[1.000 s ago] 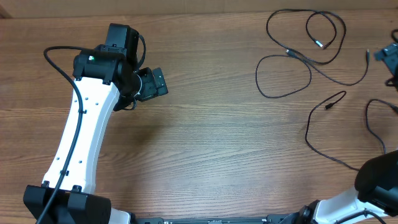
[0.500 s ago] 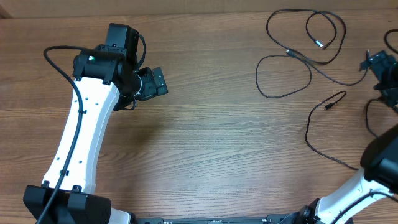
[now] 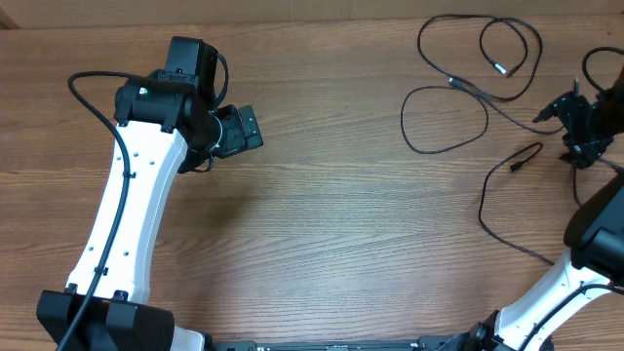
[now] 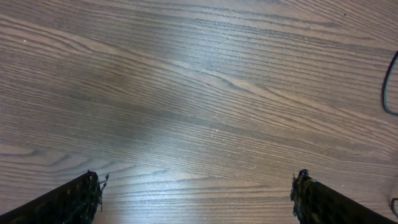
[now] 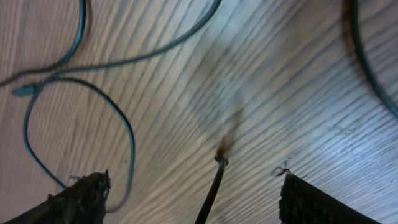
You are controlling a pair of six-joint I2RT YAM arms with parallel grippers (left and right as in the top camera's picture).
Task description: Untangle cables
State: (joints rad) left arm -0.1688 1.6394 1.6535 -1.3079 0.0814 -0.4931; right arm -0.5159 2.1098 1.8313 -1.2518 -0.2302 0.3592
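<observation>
The cables (image 3: 451, 80) sprawl in loose loops at the table's (image 3: 341, 224) far right corner. The right gripper (image 5: 193, 193) hangs over them, fingers spread, with a plug end lying unpinched between them. The left gripper (image 4: 196, 190) gapes wide toward the far left corner.

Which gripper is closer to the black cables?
The right. The right gripper is among the cables on the right side, with a plug end just in front of it. The left gripper is far off to the left, over bare table.
</observation>
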